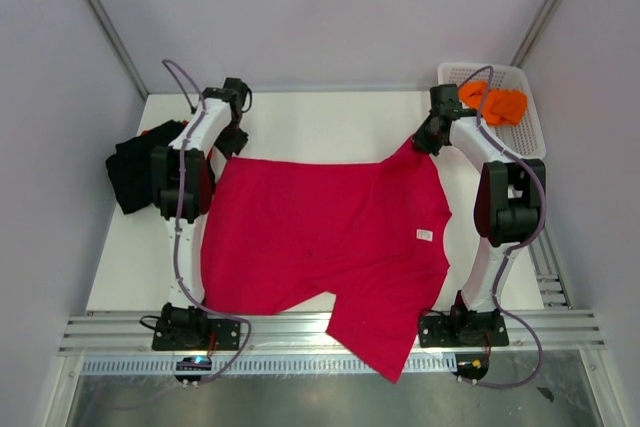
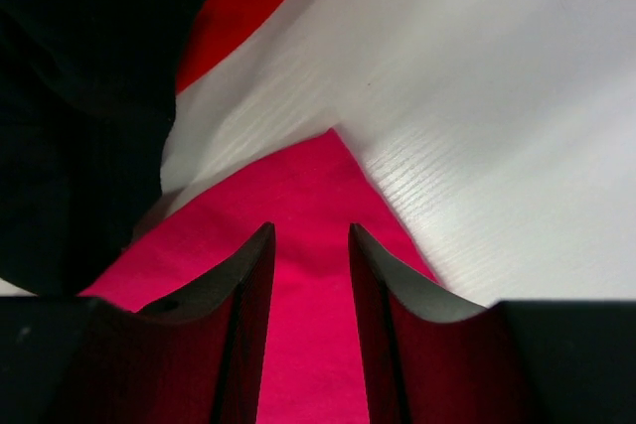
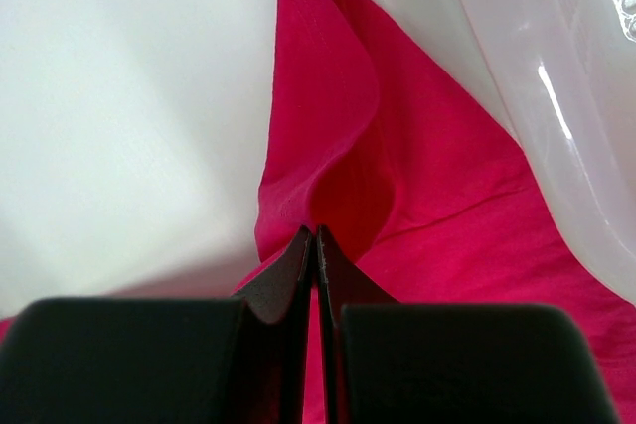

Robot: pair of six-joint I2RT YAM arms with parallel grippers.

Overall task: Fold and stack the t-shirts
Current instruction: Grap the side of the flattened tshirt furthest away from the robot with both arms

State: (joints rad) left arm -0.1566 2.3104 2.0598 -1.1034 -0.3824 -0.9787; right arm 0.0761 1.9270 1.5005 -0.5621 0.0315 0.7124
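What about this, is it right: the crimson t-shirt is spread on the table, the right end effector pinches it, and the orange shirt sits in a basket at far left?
One slip: the basket holding the orange shirt stands at far right, not left; the top external view shows it. The crimson t-shirt is spread on the table, pinched by the right end effector.

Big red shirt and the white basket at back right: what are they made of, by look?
Red shirt: soft cloth, matte; it wrinkles and folds limply. Probably cotton knit, though the fibre can't be told. Basket: rigid white plastic, slightly glossy and translucent up close, with moulded mesh holes in its walls.
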